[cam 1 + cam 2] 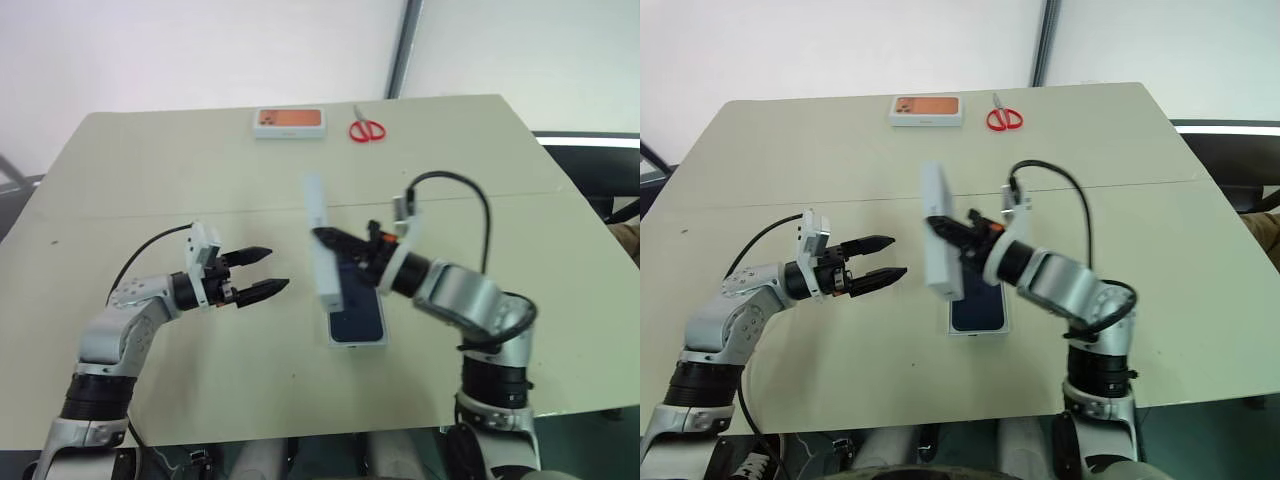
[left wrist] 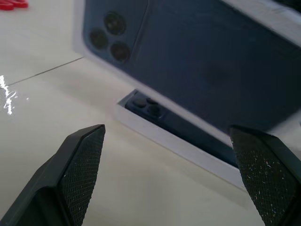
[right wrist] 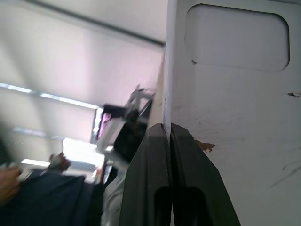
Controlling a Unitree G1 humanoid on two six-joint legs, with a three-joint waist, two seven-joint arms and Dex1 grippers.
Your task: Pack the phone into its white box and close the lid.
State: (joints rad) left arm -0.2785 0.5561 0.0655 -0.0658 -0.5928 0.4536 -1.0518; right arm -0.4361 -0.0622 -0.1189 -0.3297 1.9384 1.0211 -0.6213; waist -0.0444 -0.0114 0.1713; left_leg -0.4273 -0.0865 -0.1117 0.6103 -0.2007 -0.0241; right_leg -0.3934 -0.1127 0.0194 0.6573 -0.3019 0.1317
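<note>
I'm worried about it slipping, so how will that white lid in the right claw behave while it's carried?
The lid is a thin, shallow shell, so probably light and fairly stiff. The right claw pinches only one wall, so it may swivel or slide out. Held on edge above the phone, it could tip over if released.

Pale beige counter [image 1: 200, 180] against a white wall [image 1: 200, 50]
A grey vertical strip [image 1: 400, 50] divides the wall
</note>
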